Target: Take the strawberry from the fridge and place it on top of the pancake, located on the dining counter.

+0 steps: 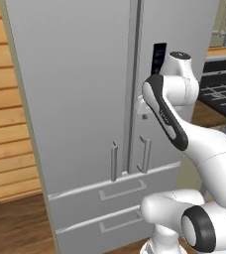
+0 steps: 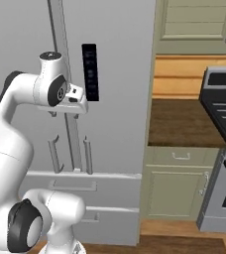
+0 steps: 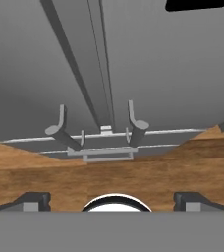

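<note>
The tall light-grey fridge (image 1: 75, 99) (image 2: 120, 124) (image 3: 158, 64) fills the scene with both doors shut, so the strawberry is hidden. Its two vertical bar handles (image 1: 114, 161) (image 2: 88, 155) flank the centre seam, above two drawers (image 1: 120, 191). My gripper (image 1: 142, 110) (image 2: 70, 110) hangs close in front of the seam, above the handles and pointing down. In the hand view it (image 3: 111, 199) is open, fingertips (image 3: 33, 201) far apart with nothing between them, looking down at the handle tops (image 3: 133, 123). The pancake and dining counter are out of view.
A black panel (image 2: 89, 72) sits on the right fridge door. Right of the fridge stand a dark wood-topped counter (image 2: 184, 124) over green cabinets (image 2: 179, 188) and a stove (image 2: 224, 109) (image 1: 224, 92). A wood-plank wall (image 1: 6, 124) is on the left, with wooden floor (image 1: 16, 228) below.
</note>
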Motion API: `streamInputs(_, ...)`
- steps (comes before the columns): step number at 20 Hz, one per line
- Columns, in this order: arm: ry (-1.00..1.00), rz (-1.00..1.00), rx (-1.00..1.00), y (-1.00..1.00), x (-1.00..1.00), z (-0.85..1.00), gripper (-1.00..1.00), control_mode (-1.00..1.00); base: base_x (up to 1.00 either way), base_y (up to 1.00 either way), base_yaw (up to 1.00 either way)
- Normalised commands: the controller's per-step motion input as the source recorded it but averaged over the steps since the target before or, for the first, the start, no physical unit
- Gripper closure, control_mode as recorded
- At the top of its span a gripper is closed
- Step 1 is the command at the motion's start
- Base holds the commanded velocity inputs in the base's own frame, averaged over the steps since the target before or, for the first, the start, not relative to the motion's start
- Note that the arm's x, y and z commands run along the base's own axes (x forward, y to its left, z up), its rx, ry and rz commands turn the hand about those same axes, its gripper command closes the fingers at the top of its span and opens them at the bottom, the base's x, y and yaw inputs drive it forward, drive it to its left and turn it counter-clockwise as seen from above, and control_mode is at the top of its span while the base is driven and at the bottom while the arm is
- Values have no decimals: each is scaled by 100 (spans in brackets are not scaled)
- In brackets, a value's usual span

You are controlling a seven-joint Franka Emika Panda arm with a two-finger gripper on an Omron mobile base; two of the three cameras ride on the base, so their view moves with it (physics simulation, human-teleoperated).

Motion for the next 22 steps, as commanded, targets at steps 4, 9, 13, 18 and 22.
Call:
streamInputs(4, 0, 0, 0, 0, 0, 0, -100, 100, 0, 7, -10)
streamInputs(9, 0, 0, 0, 0, 0, 0, -100, 100, 0, 0, -1)
streamInputs(13, 0, 0, 0, 0, 0, 0, -100, 100, -2, 0, 0)
streamInputs(18, 0, 0, 0, 0, 0, 0, -100, 100, -11, 18, -2)
streamInputs(22, 0, 0, 0, 0, 0, 0, -100, 100, -11, 24, -3)
